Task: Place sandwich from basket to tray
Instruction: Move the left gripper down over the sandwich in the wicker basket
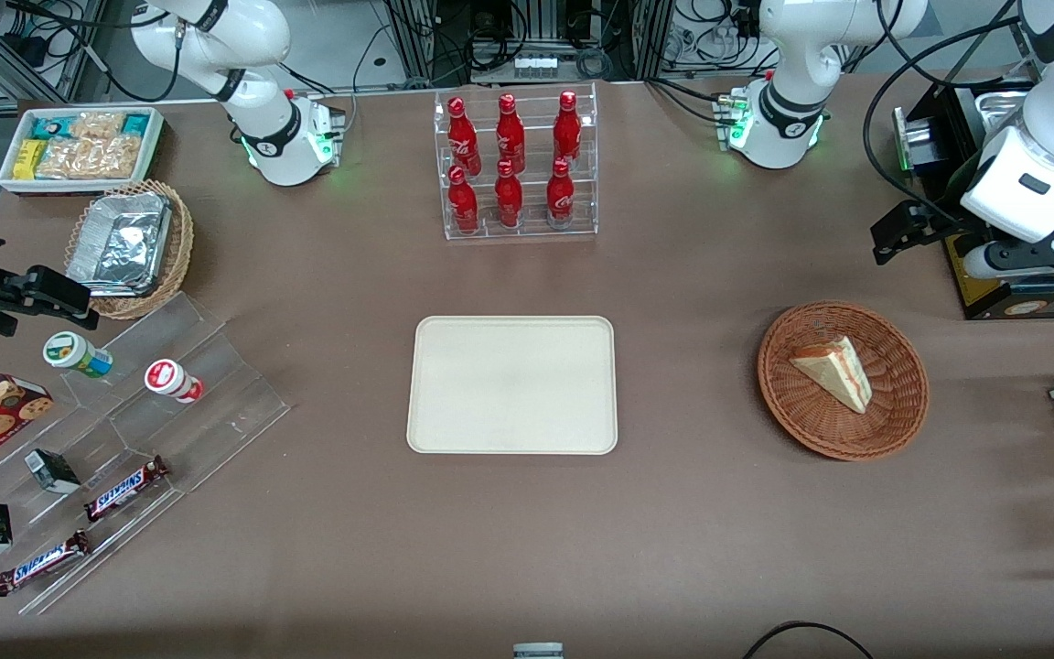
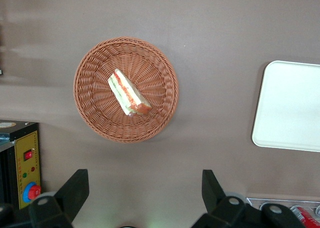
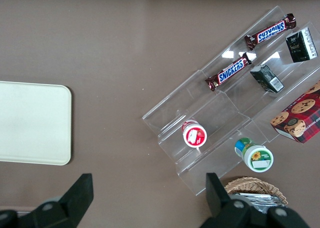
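Zero steps of the move look done: sandwich [image 1: 833, 371] lies on its side in the round reddish-brown wicker basket [image 1: 893, 426], red and green filling edge visible in the left wrist view [image 2: 129, 93], nothing gripping it. Cream tray [image 1: 513, 384] sits bare mid-table, well apart from the basket, toward the parked arm's end from it. Left gripper [image 2: 145, 188] hangs high above the table, near the basket but not over it, offset toward a black box with yellow panel and red button [image 2: 22, 170]; in the front view the gripper body [image 1: 1021, 247] is up at the working arm's end of the table, farther from the front camera than the basket. Fingers [image 2: 75, 188] spread wide, released, holding nothing. Everything is left, by my read: centre over the sandwich, descend, close on the wedge, lift clear of the wicker rim, carry to the tray, set down, release. Wedge lies diagonal in the bowl, so wrist likely needs turning to pinch across the bread faces. Clear rack of red bottles [image 1: 516, 165] stands farther from the front camera than the tray, off the likely path.
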You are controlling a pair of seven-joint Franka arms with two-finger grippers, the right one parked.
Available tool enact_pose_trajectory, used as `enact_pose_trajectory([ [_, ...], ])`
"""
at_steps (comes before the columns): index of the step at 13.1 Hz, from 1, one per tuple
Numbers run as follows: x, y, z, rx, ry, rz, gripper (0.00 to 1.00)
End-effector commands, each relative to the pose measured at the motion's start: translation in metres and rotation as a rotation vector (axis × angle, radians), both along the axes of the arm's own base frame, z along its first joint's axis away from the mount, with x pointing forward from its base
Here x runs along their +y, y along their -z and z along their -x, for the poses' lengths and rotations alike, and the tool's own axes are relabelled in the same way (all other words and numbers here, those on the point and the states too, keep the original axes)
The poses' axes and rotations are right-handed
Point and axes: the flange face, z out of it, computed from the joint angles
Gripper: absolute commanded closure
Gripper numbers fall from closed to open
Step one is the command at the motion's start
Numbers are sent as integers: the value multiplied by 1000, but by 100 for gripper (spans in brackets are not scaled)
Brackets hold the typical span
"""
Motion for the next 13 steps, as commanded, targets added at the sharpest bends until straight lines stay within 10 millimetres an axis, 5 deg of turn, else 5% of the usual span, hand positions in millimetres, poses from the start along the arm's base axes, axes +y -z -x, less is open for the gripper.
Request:
enact_pose_trajectory([
  [1,-2,-4,6,9,-7,9,0],
  [9,23,12,-8,19,-54,6,0],
  [13,68,49,-33,34,-169,10,0],
])
